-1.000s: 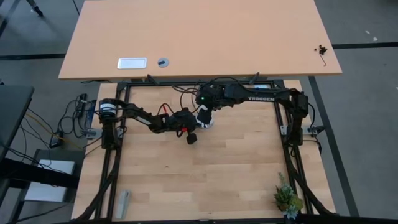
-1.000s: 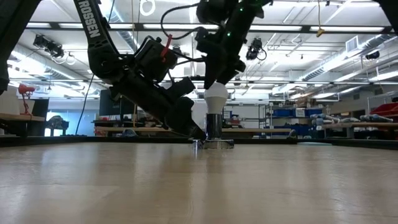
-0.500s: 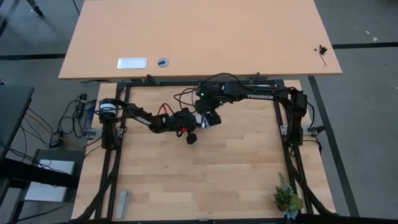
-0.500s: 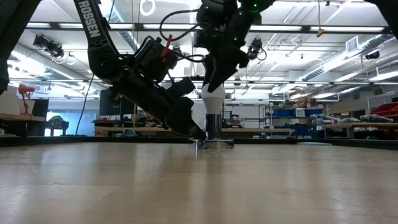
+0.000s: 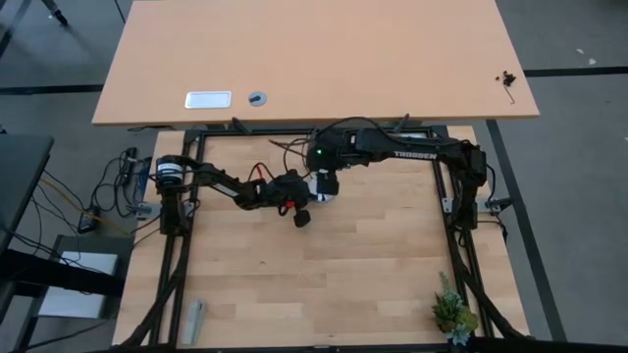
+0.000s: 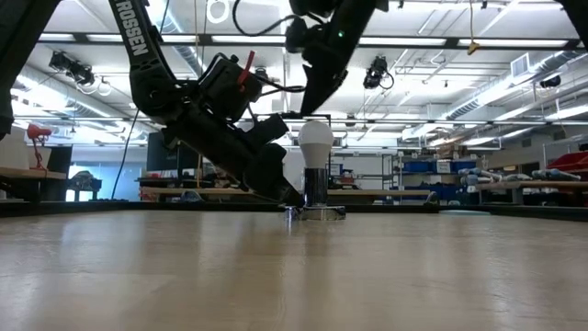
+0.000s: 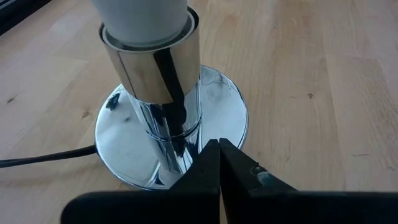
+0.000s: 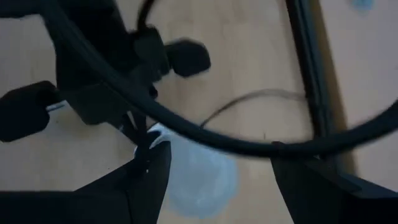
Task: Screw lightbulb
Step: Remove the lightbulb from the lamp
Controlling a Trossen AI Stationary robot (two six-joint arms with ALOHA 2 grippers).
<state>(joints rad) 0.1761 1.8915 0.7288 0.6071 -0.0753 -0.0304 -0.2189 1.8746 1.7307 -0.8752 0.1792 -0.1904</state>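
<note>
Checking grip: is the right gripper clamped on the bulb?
No: the right gripper hangs open above the bulb, clear of it.

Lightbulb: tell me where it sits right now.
The lightbulb stands upright in the chrome socket base near the table's far middle in the low view, just below the open right gripper, with the shut left gripper against the base.

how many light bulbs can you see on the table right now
1. The lightbulb stands upright in the socket near the table's far middle, under the open right gripper, which is not touching it, and beside the shut left gripper. Any others may be hidden behind the arms.
</note>
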